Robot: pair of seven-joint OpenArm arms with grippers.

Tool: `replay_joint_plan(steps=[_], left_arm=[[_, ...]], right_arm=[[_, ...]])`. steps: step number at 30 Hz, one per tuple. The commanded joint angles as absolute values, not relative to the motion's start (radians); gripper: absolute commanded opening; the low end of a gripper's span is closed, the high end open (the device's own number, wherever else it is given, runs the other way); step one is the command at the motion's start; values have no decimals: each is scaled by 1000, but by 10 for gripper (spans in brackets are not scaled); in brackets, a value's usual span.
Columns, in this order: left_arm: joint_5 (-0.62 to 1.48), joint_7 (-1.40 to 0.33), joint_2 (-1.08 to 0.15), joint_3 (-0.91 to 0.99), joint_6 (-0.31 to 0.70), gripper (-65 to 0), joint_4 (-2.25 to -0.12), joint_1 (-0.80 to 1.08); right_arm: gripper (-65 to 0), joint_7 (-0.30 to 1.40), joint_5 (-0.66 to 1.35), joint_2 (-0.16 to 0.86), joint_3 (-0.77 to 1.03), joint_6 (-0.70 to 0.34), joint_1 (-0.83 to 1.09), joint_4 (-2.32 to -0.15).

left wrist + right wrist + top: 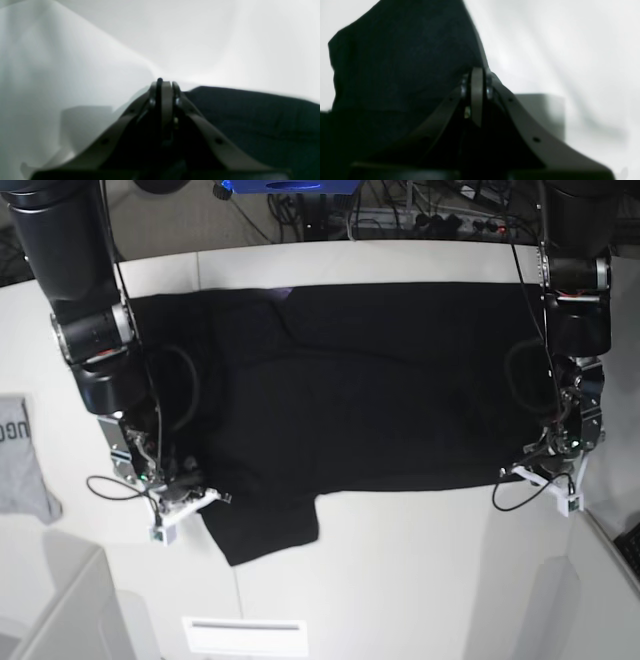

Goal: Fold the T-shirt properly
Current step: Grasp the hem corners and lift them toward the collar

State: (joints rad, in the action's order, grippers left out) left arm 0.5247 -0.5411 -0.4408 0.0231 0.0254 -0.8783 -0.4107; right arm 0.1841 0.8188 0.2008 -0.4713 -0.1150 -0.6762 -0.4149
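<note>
Black cotton short-sleeved T-shirt (350, 390) lies spread across the white table (400, 580), its far side already folded in.
Left gripper (548, 465) at four o'clock and right gripper (180, 492) at eight o'clock each look pinched together at its near edge; whether cloth is caught, I cannot tell.

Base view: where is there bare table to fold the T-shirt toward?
The widest bare white table lies in front of the T-shirt, between the left hand and the right hand. A white sheet sits at the front edge. The far edge is narrow. A grey garment crowds the image-left side.
</note>
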Motion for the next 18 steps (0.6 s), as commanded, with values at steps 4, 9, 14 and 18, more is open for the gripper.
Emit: replay_joint_plan(steps=[4, 9, 14, 18], left_arm=[[519, -604, -467, 139, 18, -650, -1024, -361], [526, -616, -467, 150, 18, -650, -1196, -263], [527, -639, -467, 153, 18, -650, -1307, -197], [527, -687, -461, 263, 18, -650, -1405, -137]], right_arm=[[-650, 229, 814, 255, -469, -48, -630, -570], [-650, 263, 814, 312, -467, 59, -533, -825], [-650, 263, 814, 344, -461, 99, -472, -990], [-650, 302, 814, 349, -375, 99, -424, -1092]])
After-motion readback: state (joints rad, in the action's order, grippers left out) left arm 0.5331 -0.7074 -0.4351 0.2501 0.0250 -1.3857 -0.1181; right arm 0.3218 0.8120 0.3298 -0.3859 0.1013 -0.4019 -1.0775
